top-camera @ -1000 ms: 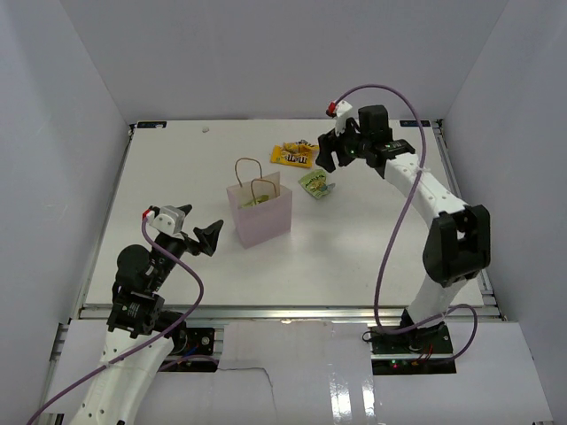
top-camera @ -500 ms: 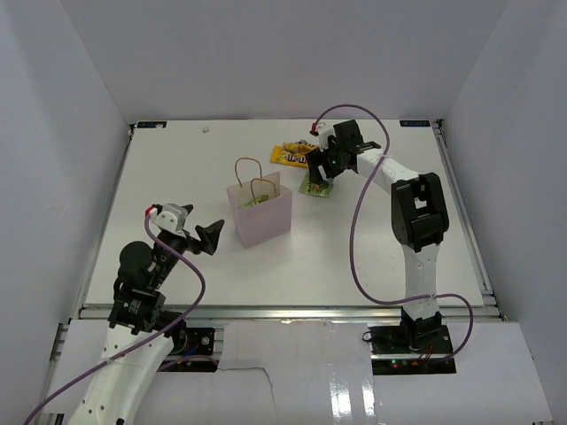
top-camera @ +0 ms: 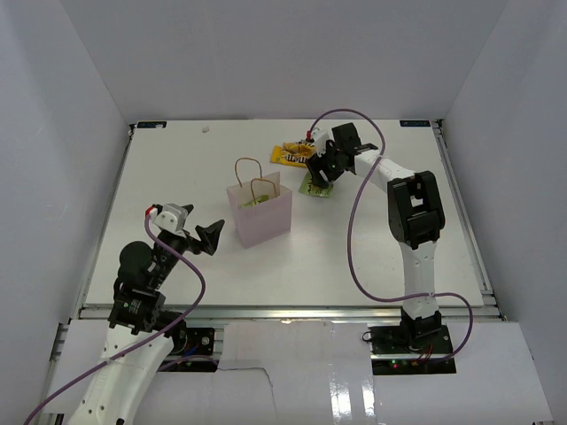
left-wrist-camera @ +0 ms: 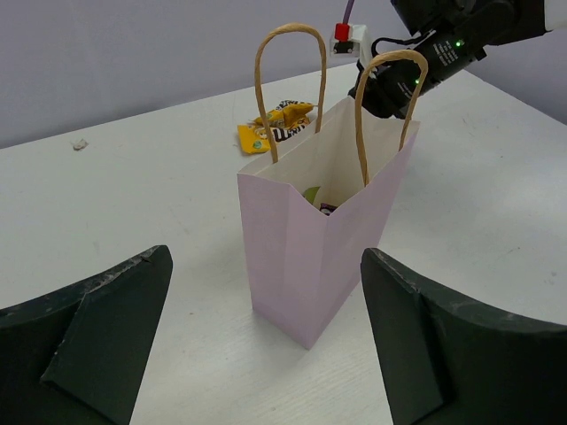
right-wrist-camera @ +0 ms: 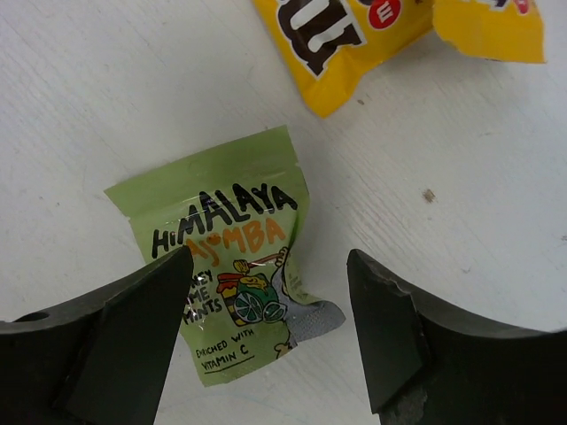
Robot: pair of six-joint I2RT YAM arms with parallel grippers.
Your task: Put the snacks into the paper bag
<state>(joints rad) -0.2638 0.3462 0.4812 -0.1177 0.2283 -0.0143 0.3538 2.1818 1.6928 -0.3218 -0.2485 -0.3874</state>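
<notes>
Lime-green packet (right-wrist-camera: 226, 239) between right gripper's (right-wrist-camera: 267, 261) spread fingers, yellow packet (right-wrist-camera: 341, 40) past its edge, left gripper (left-wrist-camera: 266, 261) released

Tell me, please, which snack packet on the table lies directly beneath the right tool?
The lime-green packet: it lies flat between the open fingers of the right tool, while the yellow packets lie beside it, outside those fingers.

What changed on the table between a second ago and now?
The right pincer swung left and dropped low over the lime-green packet. Its jaws now stand open on either side of the packet, with nothing gripped yet. The paper bag, the yellow packets and the left pincer, open and facing the bag, stayed as they were.
</notes>
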